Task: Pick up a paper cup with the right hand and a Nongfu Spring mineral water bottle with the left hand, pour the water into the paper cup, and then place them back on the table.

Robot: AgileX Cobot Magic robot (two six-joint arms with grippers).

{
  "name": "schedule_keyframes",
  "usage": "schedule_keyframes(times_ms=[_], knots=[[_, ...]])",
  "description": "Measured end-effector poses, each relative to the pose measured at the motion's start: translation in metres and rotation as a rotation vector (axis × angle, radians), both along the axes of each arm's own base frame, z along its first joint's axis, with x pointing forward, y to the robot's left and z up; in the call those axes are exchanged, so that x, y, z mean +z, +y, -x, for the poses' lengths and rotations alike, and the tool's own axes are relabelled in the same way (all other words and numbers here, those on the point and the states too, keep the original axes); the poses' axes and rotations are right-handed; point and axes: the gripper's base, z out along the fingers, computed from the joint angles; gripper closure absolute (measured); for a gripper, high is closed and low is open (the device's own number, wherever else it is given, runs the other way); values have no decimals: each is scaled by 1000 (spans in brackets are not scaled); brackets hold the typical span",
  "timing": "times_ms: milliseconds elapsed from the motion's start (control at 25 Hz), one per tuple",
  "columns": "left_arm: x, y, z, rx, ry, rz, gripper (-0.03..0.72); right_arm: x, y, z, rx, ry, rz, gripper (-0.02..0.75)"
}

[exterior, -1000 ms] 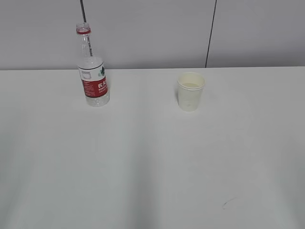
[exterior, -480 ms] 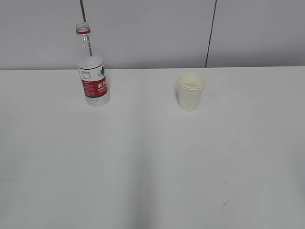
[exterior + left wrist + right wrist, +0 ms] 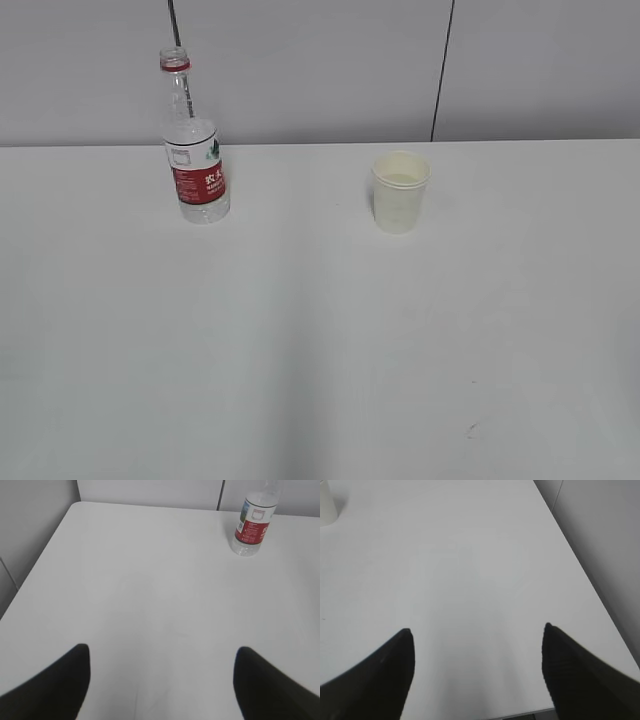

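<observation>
The Nongfu Spring mineral water bottle [image 3: 195, 150] stands upright and uncapped at the back left of the white table [image 3: 300, 340]; the left wrist view shows the bottle [image 3: 252, 525] far off at the top right. The paper cup [image 3: 400, 190] stands upright at the back, right of centre, with liquid inside; only the cup's side [image 3: 327, 505] shows at the right wrist view's top left corner. My left gripper [image 3: 162, 652] is open over bare table, far from the bottle. My right gripper [image 3: 477, 632] is open too, near the table's right edge, with nothing between its fingers. Neither arm appears in the exterior view.
A grey wall with dark vertical seams [image 3: 443, 70] rises behind the table. The table's left edge [image 3: 35, 570] and right edge [image 3: 580, 570] meet grey side walls beside the grippers. A small dark mark [image 3: 478, 427] lies on the tabletop near the front right.
</observation>
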Motion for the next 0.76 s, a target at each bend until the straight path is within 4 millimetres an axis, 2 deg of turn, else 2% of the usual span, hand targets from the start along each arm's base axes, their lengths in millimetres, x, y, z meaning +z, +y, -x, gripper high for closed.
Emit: schedule_keyframes(times_ms=[760], knots=[[0,0,0,0,1,0,159,0,0,0,0,0,0,153]])
